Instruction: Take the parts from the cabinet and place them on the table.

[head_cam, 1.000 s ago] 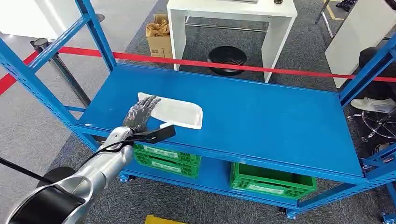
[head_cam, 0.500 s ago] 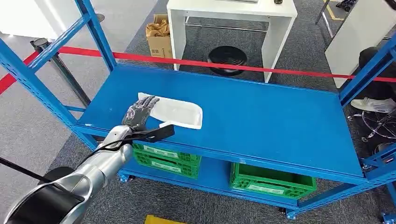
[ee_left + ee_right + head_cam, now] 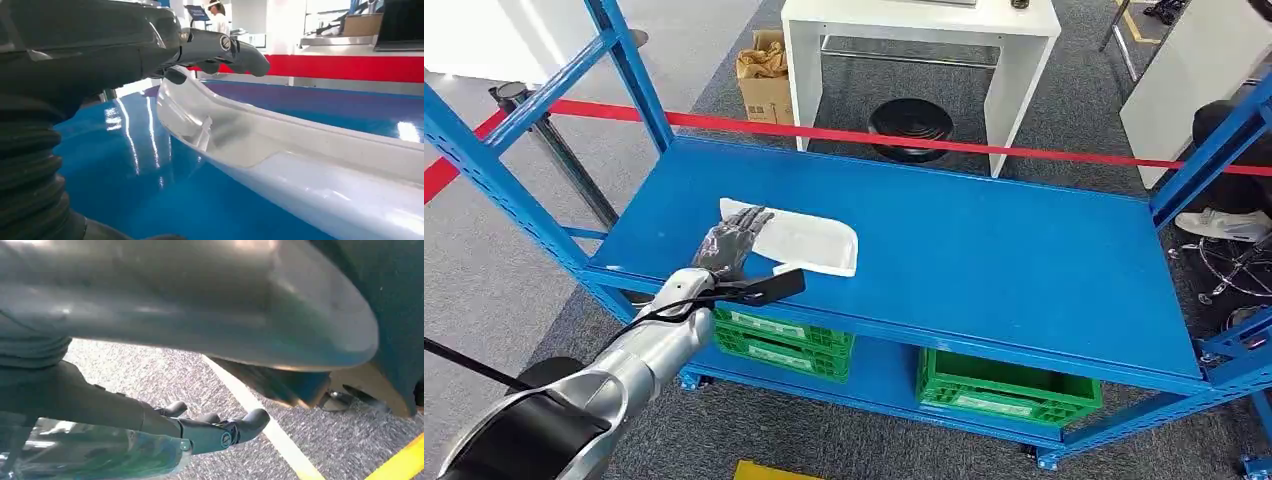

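Left robot hand [image 3: 729, 243] rests on the white part [image 3: 809, 240] — grip unclear; right robot hand [image 3: 210, 432] is empty.

The shelf [image 3: 984, 250] is glossy bright blue, its frame the same blue. The part [image 3: 809, 240] on it is plain white. Green crates [image 3: 1004, 385] sit below. A red tape [image 3: 924, 140] crosses grey speckled carpet [image 3: 484, 270]. The desk [image 3: 919, 25] behind is white; the left hand [image 3: 729, 245] dark grey, its arm silver.
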Robot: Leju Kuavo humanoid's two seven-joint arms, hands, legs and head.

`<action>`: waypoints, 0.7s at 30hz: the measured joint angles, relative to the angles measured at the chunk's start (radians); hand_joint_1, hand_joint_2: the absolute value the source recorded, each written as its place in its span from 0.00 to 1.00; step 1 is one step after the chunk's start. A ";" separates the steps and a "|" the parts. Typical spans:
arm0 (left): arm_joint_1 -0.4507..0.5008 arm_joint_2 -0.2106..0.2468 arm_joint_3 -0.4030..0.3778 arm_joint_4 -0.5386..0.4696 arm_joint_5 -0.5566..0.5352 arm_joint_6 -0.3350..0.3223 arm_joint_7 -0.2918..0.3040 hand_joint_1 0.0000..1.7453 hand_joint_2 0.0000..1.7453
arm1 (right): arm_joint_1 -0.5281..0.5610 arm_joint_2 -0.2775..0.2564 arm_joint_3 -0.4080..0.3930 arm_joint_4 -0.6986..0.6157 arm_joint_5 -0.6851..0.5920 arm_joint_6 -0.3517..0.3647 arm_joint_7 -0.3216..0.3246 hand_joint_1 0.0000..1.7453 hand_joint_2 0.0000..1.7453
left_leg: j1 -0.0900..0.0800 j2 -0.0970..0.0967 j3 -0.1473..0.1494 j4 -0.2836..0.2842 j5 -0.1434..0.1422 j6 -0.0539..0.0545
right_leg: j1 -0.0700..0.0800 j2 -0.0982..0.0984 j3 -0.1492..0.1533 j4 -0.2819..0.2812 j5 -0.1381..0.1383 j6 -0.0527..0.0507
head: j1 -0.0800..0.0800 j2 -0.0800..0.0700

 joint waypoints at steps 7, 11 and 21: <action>-0.001 -0.003 0.000 0.008 -0.002 0.003 0.012 0.00 1.00 | 0.000 0.003 0.010 0.000 0.012 0.004 0.005 0.00 0.00 | 0.000 0.000 0.000 0.000 0.000 0.000 | 0.000 0.000 0.000 0.000 0.000 0.000 | 0.000 0.000; -0.002 -0.006 0.000 0.010 -0.004 0.004 0.013 0.00 1.00 | 0.000 0.003 0.013 0.000 0.013 0.006 0.005 0.00 0.00 | 0.000 0.000 0.000 0.000 0.000 0.000 | 0.000 0.000 0.000 0.000 0.000 0.000 | 0.000 0.000; -0.002 -0.009 0.000 0.013 -0.011 0.012 0.014 0.00 1.00 | 0.001 0.007 0.014 0.001 0.011 0.008 0.008 0.00 0.00 | 0.000 0.000 0.000 0.000 0.000 0.000 | 0.000 0.000 0.000 0.000 0.000 0.000 | 0.000 0.000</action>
